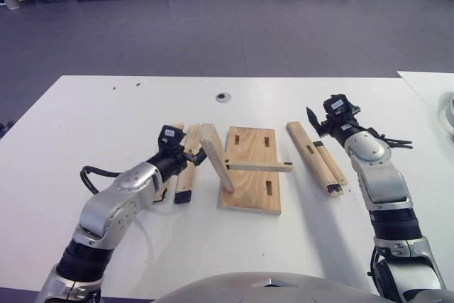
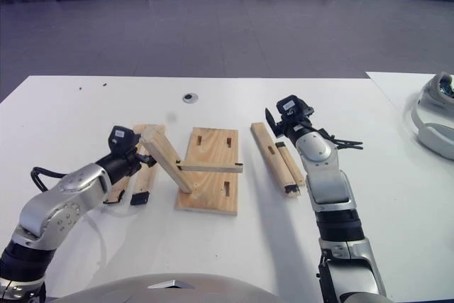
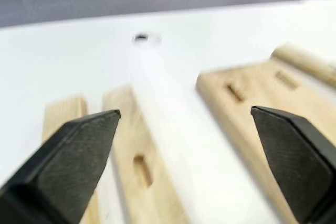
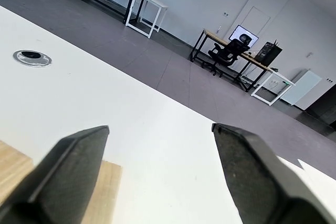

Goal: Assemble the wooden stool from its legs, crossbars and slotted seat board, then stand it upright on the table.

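1. Black left gripper [image 3: 185,112] is spread wide and holds nothing, just beside a tilted leg [image 1: 215,161].
2. The leg, joined to a crossbar [image 1: 259,167], stands with its lower end on the slotted seat board [image 1: 252,196], which lies flat on the table [image 1: 106,111].
3. The right gripper [image 4: 160,127] is partly open and empty, near two legs [image 1: 316,152] lying on the table.

pale wooden slotted seat board [image 1: 252,195] flat mid-table; tilted wooden leg with crossbar [image 1: 216,164] resting on it; loose wooden legs [image 1: 306,148] either side.
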